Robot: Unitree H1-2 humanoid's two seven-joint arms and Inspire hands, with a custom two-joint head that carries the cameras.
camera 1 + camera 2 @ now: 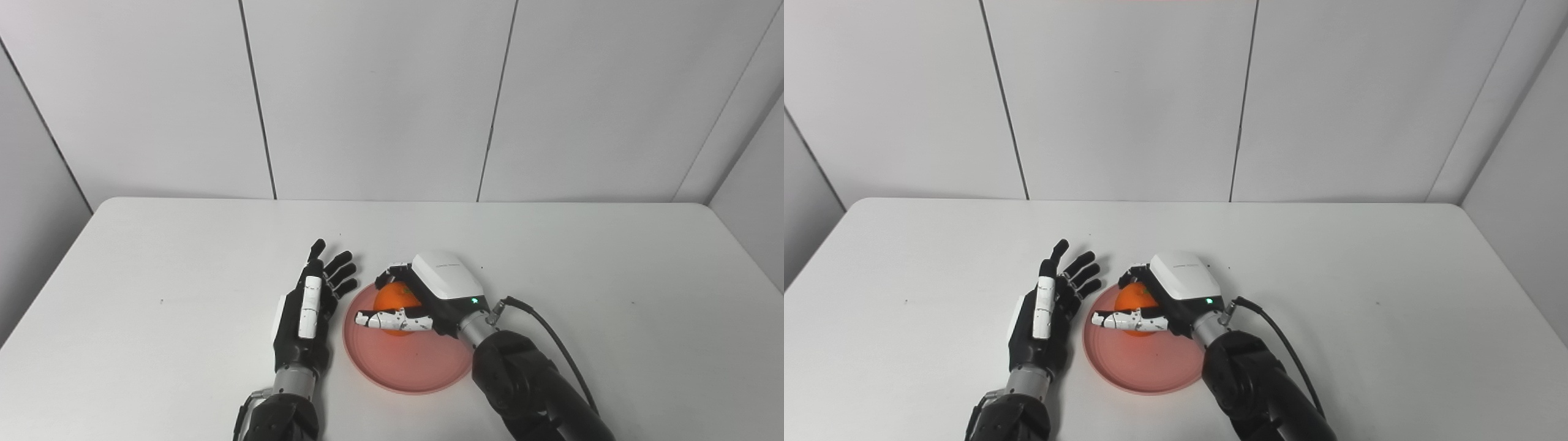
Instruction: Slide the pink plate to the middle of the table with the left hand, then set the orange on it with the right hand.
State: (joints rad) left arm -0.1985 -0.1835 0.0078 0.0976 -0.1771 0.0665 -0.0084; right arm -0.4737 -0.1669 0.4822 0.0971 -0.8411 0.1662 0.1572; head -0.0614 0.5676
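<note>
From my left eye cam, the right hand (422,294) is wrapped around the orange (395,301), thumb across its front and fingers curled over the far side, holding it over the far part of the plate (404,367), though I can't tell if the orange touches it. The left hand (309,306) sits just left of the plate with fingers spread and nothing in it. Right eye cam shows the same deal: orange (1134,299) under the right hand's palm, plate (1145,367) below it near the middle of the table (1366,294), left hand (1050,306) splayed just off the rim.
</note>
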